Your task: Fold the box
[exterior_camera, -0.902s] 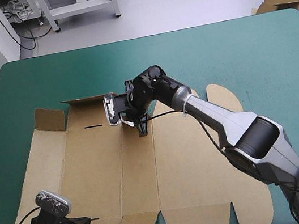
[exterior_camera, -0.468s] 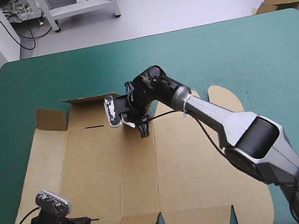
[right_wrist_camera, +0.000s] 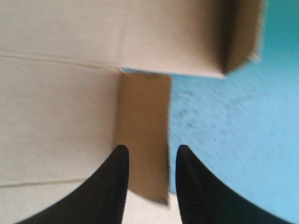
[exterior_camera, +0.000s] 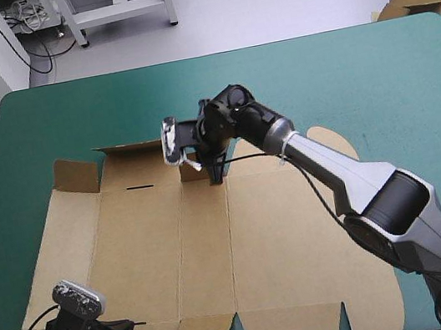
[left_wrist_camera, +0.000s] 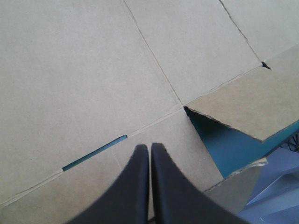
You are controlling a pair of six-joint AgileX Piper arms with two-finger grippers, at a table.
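The box (exterior_camera: 218,250) lies as a cut brown sheet, mostly flat, on the near left part of the teal-green desk (exterior_camera: 358,74), with several far flaps (exterior_camera: 128,146) raised. The right tool (exterior_camera: 215,173) stands at the box's far edge, its black fingers narrowly apart with a small flap (right_wrist_camera: 142,116) between them. The left tool (left_wrist_camera: 149,148), its fingers pressed together, is over the box's near left corner.

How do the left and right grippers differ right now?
The left gripper is shut, its fingers meeting; the right gripper is open, with a small flap showing between its fingers. The left is at the near left corner of the box; the right is at its far edge. Both point at the brown board.
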